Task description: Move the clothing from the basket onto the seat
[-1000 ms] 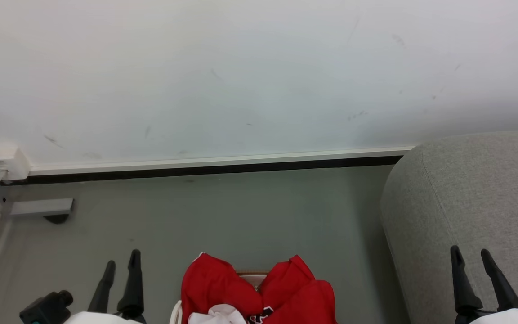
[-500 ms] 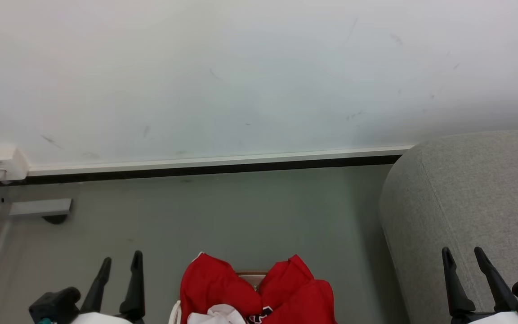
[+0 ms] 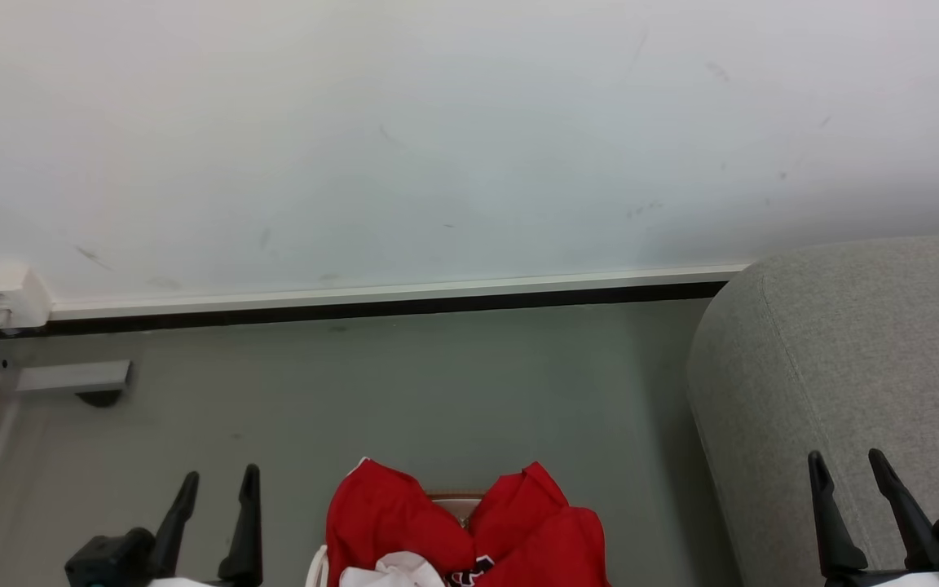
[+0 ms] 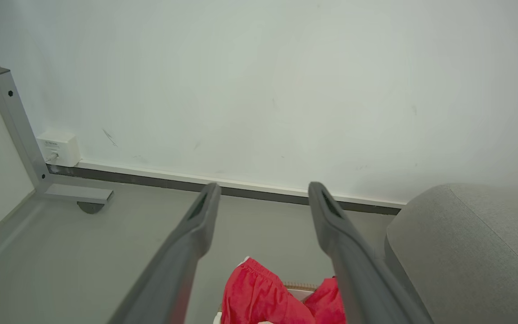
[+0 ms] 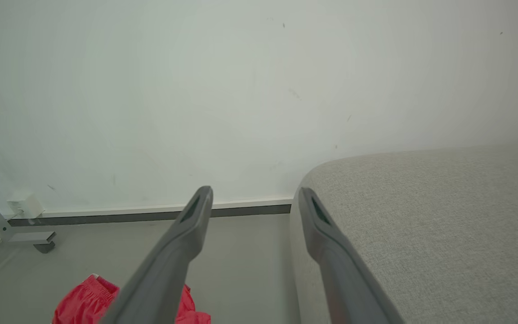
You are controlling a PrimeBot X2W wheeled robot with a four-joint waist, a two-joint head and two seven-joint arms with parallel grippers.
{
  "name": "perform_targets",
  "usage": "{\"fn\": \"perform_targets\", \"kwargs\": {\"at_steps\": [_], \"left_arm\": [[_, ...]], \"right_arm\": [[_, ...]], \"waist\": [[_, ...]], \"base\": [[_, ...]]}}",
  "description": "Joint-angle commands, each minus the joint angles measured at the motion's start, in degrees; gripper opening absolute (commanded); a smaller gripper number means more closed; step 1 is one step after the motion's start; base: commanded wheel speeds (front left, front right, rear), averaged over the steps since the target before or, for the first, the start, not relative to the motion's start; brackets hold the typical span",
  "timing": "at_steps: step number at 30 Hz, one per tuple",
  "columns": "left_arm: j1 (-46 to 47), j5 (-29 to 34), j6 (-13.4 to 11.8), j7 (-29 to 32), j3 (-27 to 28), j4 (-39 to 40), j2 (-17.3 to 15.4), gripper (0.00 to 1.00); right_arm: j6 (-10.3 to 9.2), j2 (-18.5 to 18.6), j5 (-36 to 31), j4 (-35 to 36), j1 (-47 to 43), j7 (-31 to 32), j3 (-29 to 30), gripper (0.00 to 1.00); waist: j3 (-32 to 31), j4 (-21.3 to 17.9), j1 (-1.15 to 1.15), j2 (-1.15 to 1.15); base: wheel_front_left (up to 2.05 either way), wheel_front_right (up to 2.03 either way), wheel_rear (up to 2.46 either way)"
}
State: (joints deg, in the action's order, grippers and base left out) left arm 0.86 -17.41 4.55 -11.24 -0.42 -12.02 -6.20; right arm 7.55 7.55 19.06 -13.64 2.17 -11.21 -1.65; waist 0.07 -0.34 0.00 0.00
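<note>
Left gripper (image 3: 221, 474) is at the lower left of the head view, over the floor (image 3: 437, 391). Its fingers point forward, are spread apart and have nothing between them, so it is released. Right gripper (image 3: 846, 456) is at the lower right, in front of the seat (image 3: 861, 350). Its fingers are parted the same way and it grasps nothing. Clothing (image 3: 404, 522) is a bright red heap piled in the basket (image 3: 455, 495) at bottom centre, between the two grippers and apart from both. It bulges above the brown rim (a short strip of rim shows in the dip between two red humps, plus a sliver of white at the heap's left). A bit of black-and-white print shows at the heap's near edge, and a white cloth (image 3: 396, 568) lies on the red beside it. The basket stands on the floor near the seat's rounded left end, with a strip of floor between them. The seat is light grey fabric with a stitched seam running down the end, and its far end reaches towards the wall (image 3: 437, 139) and the dark baseboard (image 3: 388, 300). In the left wrist view the open fingers frame the baseboard, the red clothing sits low between them and the seat is at the right. In the right wrist view the right finger overlaps the seat's edge, and the clothing shows at the lower left, partly behind the left finger. At the floor's far left corner a small white box (image 3: 5, 293) is on the wall above the baseboard, and a grey metal foot (image 3: 70, 377) rests on the floor.
</note>
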Motion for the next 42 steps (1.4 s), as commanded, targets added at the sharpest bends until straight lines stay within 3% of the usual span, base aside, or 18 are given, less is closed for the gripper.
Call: {"fn": "perform_targets", "kwargs": {"at_steps": [1,32,42], "left_arm": [[-0.23,2.1,0.28,-0.61,0.08,0.04,-0.76,1.0],[-1.39,13.53,2.36,-4.04,0.83,-2.41,0.51,1.0],[-0.69,12.47,2.8,-3.94,0.81,-3.56,0.42,1.0]], "right_arm": [[-0.09,0.74,-1.67,-0.16,-0.53,-0.64,-0.14,1.0],[-0.13,2.45,-10.06,-3.32,-0.68,-4.09,-2.36,1.0],[-0.13,2.23,-8.98,-3.48,-0.74,-4.04,-2.52,1.0]], "waist": [[-0.01,0.04,0.0,0.0],[-0.25,-0.23,0.0,0.0],[-0.06,-0.4,0.0,0.0]], "base": [[0.0,0.0,0.0],[0.0,0.0,0.0],[0.0,0.0,0.0]]}}
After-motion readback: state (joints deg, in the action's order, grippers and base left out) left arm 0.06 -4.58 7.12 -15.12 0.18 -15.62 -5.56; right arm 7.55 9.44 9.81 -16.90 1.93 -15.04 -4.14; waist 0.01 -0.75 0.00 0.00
